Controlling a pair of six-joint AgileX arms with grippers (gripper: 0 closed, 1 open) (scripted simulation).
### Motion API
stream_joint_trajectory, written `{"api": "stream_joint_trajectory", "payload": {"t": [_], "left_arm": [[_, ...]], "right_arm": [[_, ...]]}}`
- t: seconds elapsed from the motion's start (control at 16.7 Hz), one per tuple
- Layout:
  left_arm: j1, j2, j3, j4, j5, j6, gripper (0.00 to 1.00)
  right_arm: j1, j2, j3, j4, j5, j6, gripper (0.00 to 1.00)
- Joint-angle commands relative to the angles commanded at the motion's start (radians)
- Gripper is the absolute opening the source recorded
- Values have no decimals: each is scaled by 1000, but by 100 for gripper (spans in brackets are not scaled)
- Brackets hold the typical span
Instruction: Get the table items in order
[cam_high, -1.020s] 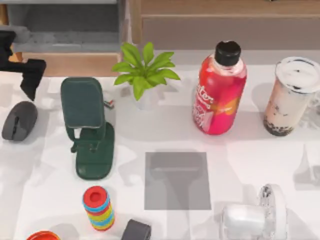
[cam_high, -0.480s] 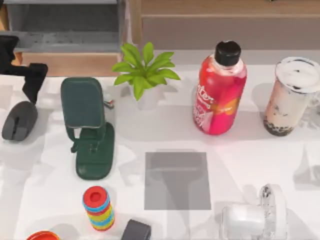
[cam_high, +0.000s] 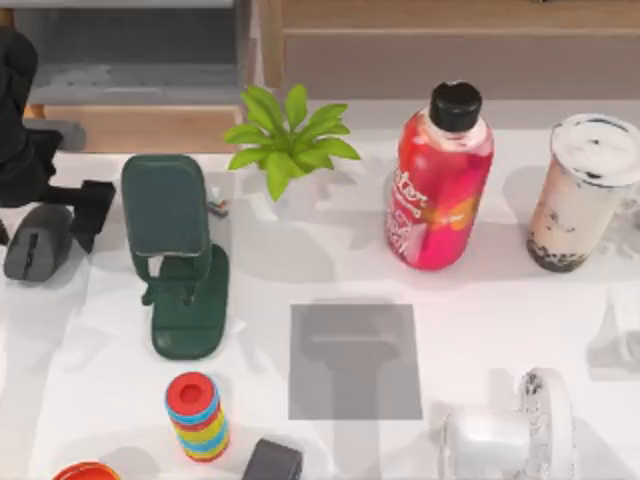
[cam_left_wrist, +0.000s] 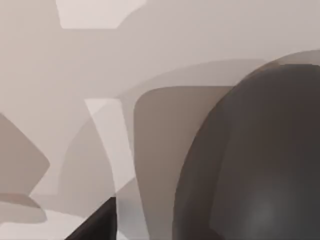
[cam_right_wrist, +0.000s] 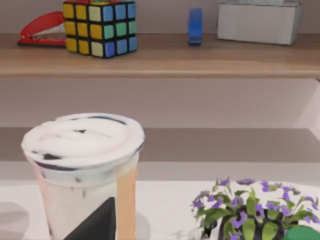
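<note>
The dark grey oval mouse (cam_high: 38, 241) lies on the white table (cam_high: 480, 300) at the far left, and it looms large and dark in the left wrist view (cam_left_wrist: 255, 160). My left gripper (cam_high: 45, 222) hangs over it, open, with one black finger (cam_high: 93, 205) to the mouse's right and the other at the picture's left edge. The milk-tea cup (cam_high: 580, 195), white-lidded with dark pearls, stands upright at the far right. It is close ahead in the right wrist view (cam_right_wrist: 82, 170). My right arm stays parked near it.
A dark green stand (cam_high: 178, 255) rises just right of the mouse. A potted plant (cam_high: 290, 145), a red bottle (cam_high: 438, 180), a grey mat (cam_high: 353, 360), a coloured ring stack (cam_high: 197, 415) and a white fan (cam_high: 520, 430) share the table. A flowering plant (cam_right_wrist: 250, 212) stands beside the cup.
My left gripper has come forward from behind the mouse, turned, and now straddles it. The mouse and the other things have not moved.
</note>
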Motion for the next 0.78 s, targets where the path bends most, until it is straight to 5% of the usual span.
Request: {"api": "stream_joint_trajectory", "payload": {"t": [0.3,0.78], "left_arm": [[2,8,-14,19,0,2,100],[2,8,-14,19,0,2,40]], "right_arm": [[0,0,0,0,0,0,100],[0,0,0,0,0,0,100]]}}
